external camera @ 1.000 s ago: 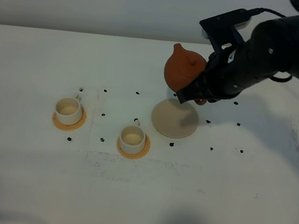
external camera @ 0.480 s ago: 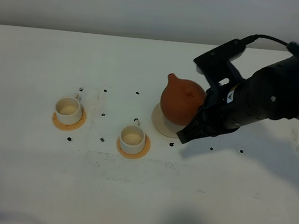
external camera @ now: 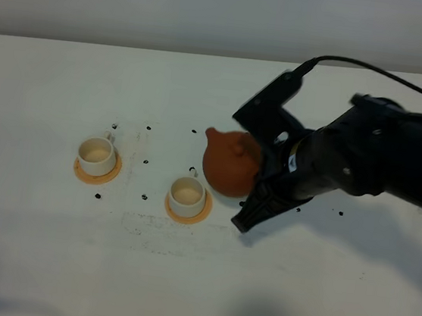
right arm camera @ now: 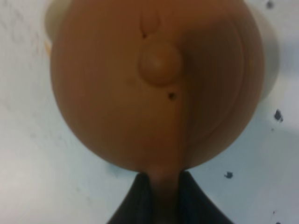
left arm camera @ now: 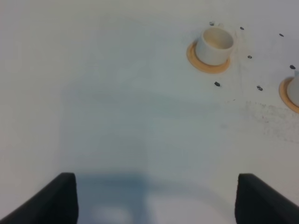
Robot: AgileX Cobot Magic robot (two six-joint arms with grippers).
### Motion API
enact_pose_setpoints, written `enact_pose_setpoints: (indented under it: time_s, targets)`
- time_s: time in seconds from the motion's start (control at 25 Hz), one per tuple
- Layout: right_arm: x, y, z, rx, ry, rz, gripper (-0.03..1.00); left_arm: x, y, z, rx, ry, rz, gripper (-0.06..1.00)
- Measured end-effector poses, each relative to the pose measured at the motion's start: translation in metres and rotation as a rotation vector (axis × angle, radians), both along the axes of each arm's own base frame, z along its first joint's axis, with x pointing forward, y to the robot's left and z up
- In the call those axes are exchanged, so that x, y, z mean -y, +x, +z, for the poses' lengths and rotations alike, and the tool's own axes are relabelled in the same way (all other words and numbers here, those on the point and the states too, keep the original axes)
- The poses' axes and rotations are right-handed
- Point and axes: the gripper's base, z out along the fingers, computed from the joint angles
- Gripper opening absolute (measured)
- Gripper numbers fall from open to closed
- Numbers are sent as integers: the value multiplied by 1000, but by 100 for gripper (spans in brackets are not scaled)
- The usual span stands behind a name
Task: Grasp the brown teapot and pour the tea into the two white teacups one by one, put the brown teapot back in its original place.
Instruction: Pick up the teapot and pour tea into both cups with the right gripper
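Two coasters (external camera: 83, 176) under cups (external camera: 97, 155) (dots (external camera: 145, 161) around)

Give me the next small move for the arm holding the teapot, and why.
Probably shift the brown teapot toward the nearer white teacup before tipping. The right pincer is shut on its handle, but the spout looks short of that cup's mouth, so pouring now would likely miss.

Brown teapot (external camera: 226, 173): matt, smooth clay. White teacups (external camera: 96, 156): smooth ceramic. Table (external camera: 32, 260): matt white.
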Motion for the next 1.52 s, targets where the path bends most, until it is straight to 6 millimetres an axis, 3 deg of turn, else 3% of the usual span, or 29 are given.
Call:
enact_pose_setpoints:
  time_s: [0.16,0.52,0.84,1.52]
  targets:
    - [-3,1,-14,-16,-64,28,10,0,0,0,0,0,0,68]
    - [-4,2,-13,67,-158,103,10,0,0,0,0,0,0,68]
    - [-5,7,-29,73,-227,131,10,0,0,0,0,0,0,68]
    - [-13,7,-40,144,-362,259,10,0,0,0,0,0,0,68]
